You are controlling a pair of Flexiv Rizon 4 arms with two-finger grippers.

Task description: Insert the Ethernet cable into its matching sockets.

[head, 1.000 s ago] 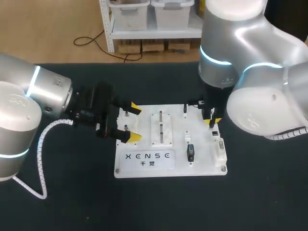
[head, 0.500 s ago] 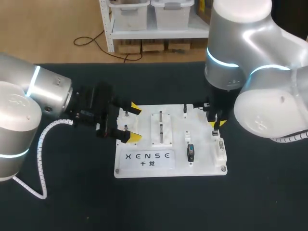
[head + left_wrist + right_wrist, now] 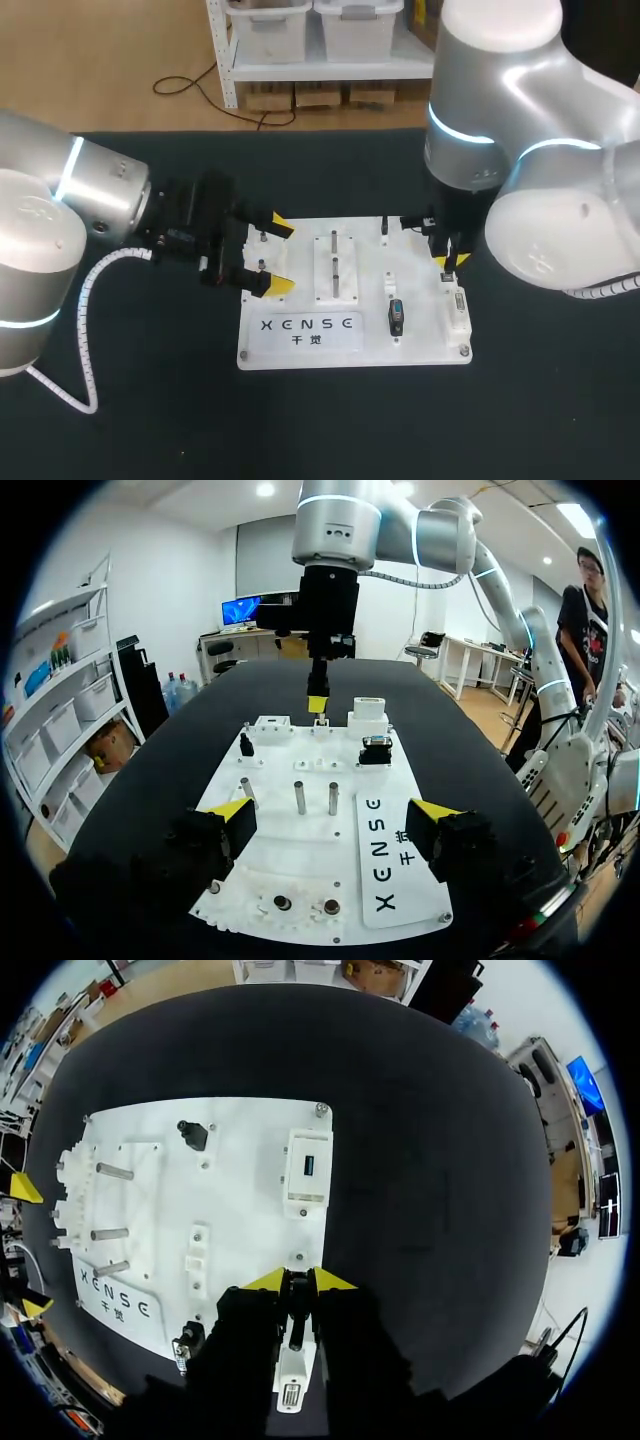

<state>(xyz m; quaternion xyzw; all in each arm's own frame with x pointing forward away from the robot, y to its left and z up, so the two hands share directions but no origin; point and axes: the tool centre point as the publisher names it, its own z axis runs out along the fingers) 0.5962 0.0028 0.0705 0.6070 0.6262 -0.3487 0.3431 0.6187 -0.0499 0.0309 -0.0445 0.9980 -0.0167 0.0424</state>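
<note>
Right arm upright, wrist pointing straight down at the right edge of the white board [image 3: 425, 335]; right gripper [image 3: 300, 1281] pinched on the dark end of the Ethernet cable [image 3: 296, 1312], just above a white socket block [image 3: 289, 1380]. Left arm level, left gripper [image 3: 280, 255] spread wide over the board's left edge

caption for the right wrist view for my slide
Right gripper, jaws shut on a dark plug, poised over the white socket block at the white board's edge.
</note>
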